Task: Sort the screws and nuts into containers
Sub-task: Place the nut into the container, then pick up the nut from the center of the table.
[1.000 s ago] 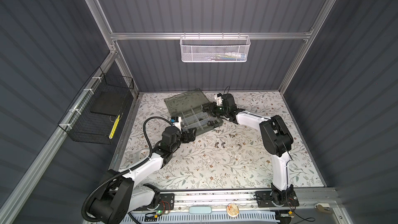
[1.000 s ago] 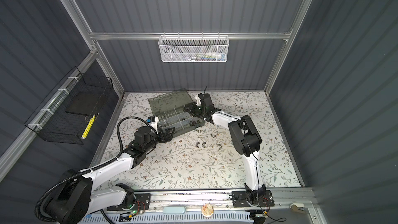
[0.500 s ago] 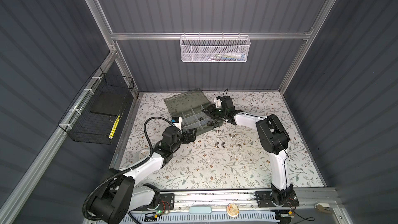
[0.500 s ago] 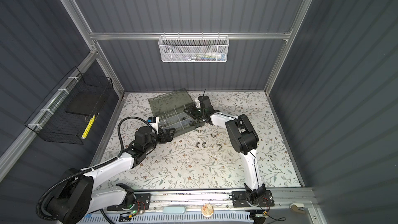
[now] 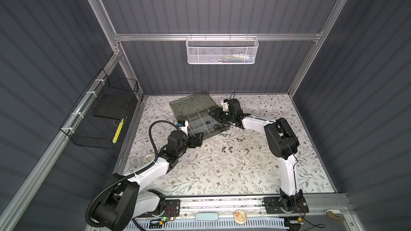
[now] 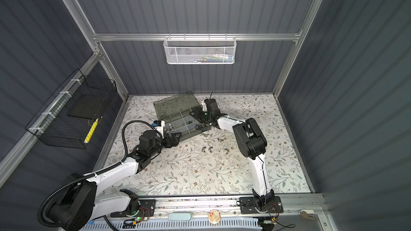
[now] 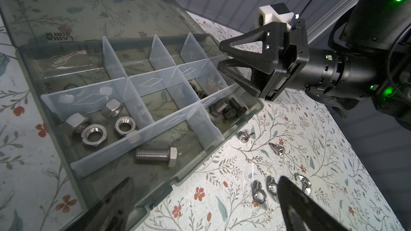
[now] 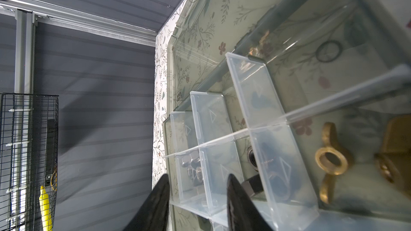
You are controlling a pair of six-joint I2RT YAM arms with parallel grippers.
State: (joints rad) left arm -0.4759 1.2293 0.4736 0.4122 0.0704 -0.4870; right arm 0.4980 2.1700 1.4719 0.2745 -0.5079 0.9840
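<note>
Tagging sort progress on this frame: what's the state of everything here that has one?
organizer case, lid open, folded back.
left gripper, open, empty, at the case's front edge.
right gripper, open, empty, over the case's end.
silver hex nuts, together in one compartment.
silver bolt, lying alone in a front compartment.
black bolts, in a corner compartment.
silver wing nuts, loose on the table.

Organizer case [image 7: 84, 67]: 1 pc. Inside: silver hex nuts [image 7: 93, 135], 4; silver bolt [image 7: 155, 154], 1; black screws [image 7: 232, 107], min. 2, at case corner; brass wing nuts [image 8: 331, 161], 2. Loose on mat [image 5: 222, 174]: silver wing nuts [image 7: 258, 193], 5. Baskets: 1 white mesh basket [image 5: 221, 51], 1 black wire basket [image 5: 100, 116].
</note>
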